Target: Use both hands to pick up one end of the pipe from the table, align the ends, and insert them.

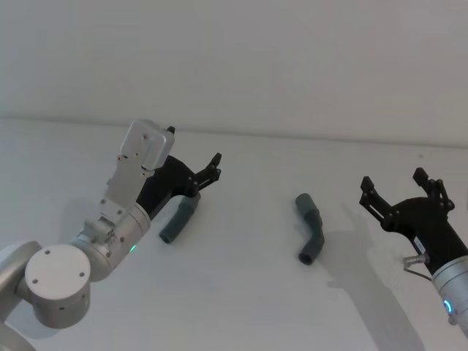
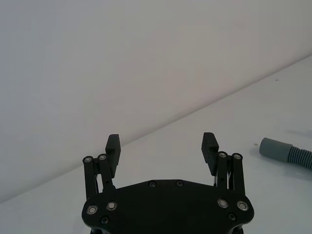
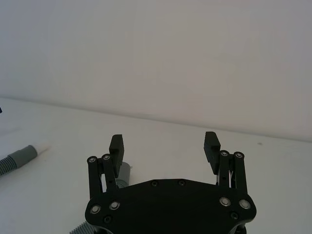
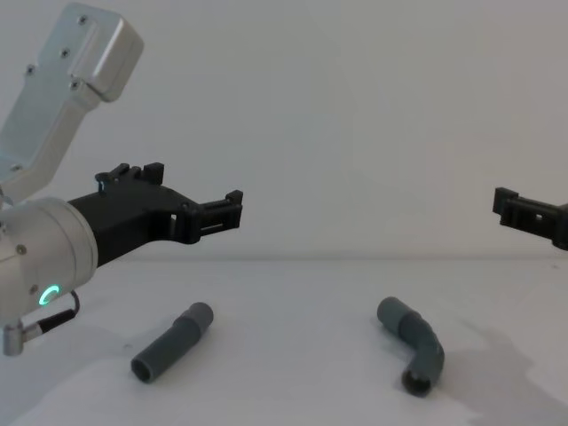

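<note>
Nearest the chest camera is the left arm's silver wrist (image 4: 40,257), its green ring lit. Beyond it the left gripper (image 1: 212,170) hangs with its fingers spread and nothing between them. From the head view it sits over the far end of the straight piece (image 1: 178,221), but the chest view shows it well above the table (image 1: 241,307), on which that piece lies flat. The pale tip (image 3: 44,146) shows in the right wrist view. The curved piece (image 1: 311,228) lies well apart to the right, also flat on the table, with a round grey mouth (image 3: 125,169) just below the right gripper's fingers in that arm's wrist view. The right gripper (image 1: 393,181) hovers off to the right of the elbow, likewise splayed and empty, so neither piece is lifted yet. The likely trouble lies in the grasps. Pinching either piece too near its mating end would leave no free length to push home, and the elbow may roll or swing as the fingers close on its bend. A ribbed stretch could also flex and let the ends meet askew and jam. Only bare table separates the two pieces, and a plain wall (image 1: 292,58) stands behind. The one obstruction is the left gripper's own body, which hides the straight piece's far end from the head camera.
</note>
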Motion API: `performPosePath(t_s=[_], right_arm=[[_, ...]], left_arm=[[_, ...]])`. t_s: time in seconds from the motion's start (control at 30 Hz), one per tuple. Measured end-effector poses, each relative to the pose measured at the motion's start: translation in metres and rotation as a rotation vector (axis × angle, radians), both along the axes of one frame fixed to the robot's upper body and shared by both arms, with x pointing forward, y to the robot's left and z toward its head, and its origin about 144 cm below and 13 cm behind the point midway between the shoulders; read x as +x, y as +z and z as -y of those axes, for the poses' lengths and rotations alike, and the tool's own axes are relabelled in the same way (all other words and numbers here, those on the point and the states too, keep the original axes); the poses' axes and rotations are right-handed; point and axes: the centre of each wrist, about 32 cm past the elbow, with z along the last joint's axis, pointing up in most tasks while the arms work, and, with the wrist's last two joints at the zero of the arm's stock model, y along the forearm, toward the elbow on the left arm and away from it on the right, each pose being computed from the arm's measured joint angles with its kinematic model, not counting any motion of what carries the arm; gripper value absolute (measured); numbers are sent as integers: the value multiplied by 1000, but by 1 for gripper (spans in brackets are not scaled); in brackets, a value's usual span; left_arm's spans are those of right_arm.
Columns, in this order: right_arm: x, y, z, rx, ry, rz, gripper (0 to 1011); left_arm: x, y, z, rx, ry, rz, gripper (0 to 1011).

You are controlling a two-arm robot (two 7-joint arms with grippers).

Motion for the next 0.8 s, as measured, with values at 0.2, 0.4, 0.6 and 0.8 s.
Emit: performPosePath(t_s=[0.2,0.4,0.6,0.8], right_arm=[[0,0,0,0,0,0,994],[0,0,0,0,0,0,994],[0,0,0,0,0,0,994],[0,0,0,0,0,0,994]], left_arm=[[0,0,0,0,0,0,1001],[0,0,0,0,0,0,1001],[0,0,0,0,0,0,1001],[0,0,0,0,0,0,1001]])
